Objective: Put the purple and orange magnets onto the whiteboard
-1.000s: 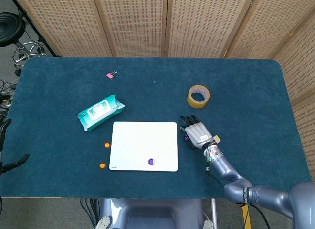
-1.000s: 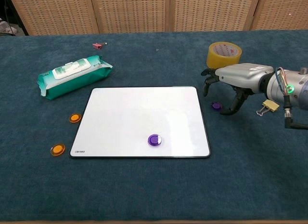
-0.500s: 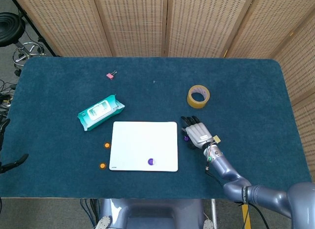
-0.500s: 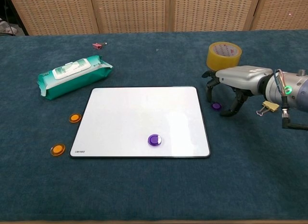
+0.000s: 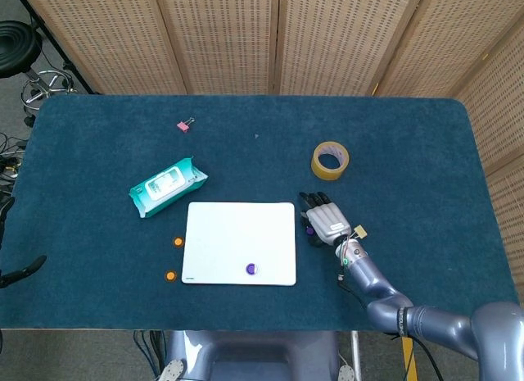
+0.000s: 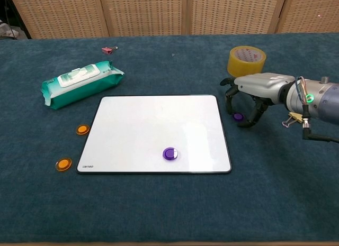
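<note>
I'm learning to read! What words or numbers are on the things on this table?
Whiteboard: small grey print at its near left corner, too small to read.
Wipes pack: print on its white label, too blurred to read.
Tape roll: red marks on its side, unreadable.
Nothing else shows any writing.

the right arm reaches in from the lower right, forearm low over the bench. the right hand [image 6: 253, 95] is palm down with its dark fingers [image 6: 230, 101] curled downward and spread apart, holding nothing. in the head view the same hand [image 5: 326, 220] points away from the robot. the left hand shows only in the head view, at the far left edge.
</note>
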Tool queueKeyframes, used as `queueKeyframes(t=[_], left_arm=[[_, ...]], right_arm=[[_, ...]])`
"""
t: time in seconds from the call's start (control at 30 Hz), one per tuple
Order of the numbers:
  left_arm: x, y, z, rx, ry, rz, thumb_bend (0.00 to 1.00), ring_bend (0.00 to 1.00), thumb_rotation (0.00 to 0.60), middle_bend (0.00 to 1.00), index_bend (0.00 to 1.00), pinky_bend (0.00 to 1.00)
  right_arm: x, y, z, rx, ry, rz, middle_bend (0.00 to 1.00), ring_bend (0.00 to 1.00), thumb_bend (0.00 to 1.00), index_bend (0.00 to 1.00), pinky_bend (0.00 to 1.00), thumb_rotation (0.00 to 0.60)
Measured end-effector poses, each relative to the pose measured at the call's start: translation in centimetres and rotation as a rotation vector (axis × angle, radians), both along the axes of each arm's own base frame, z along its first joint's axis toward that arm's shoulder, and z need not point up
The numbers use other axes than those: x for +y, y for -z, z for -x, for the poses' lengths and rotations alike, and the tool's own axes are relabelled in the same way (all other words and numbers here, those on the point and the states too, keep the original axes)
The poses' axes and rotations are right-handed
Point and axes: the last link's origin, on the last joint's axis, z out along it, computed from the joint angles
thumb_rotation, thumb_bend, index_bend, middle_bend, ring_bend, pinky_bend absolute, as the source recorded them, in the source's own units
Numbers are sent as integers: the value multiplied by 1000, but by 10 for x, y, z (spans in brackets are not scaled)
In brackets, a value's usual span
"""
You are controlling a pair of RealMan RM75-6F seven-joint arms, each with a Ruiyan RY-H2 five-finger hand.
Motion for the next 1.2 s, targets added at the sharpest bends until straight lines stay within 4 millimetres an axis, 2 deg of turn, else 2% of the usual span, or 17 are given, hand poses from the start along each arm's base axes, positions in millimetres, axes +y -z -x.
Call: queueKeyframes(t=[0.27, 0.57, 0.7, 0.97, 1.2], left_arm=[[0, -1, 0, -2, -1, -2, 0, 0, 600, 0, 0, 73], [0, -1, 0, -1, 0, -1, 0, 0, 600, 0, 0, 73], [0, -1, 0, -2, -2, -1, 0, 0, 600, 0, 0, 73], [0, 0, 0, 0, 0, 3, 0, 0, 600, 0, 0, 73], [-1, 0, 0, 6, -1, 8, 0, 0, 600, 0, 0, 73]], right_arm=[[-1, 0, 1, 4, 1, 8, 0, 0, 406, 501, 0, 600], [1, 0, 1, 5, -4, 9, 0, 0, 419, 516, 0, 600], [3, -2, -5, -4, -26, 11, 0, 0, 443, 522, 0, 600], [15, -5, -29, -46, -93, -7, 0, 0, 467, 524, 0, 600], [38, 10, -70, -105, -184, -66, 0, 0, 468, 525, 0, 600]])
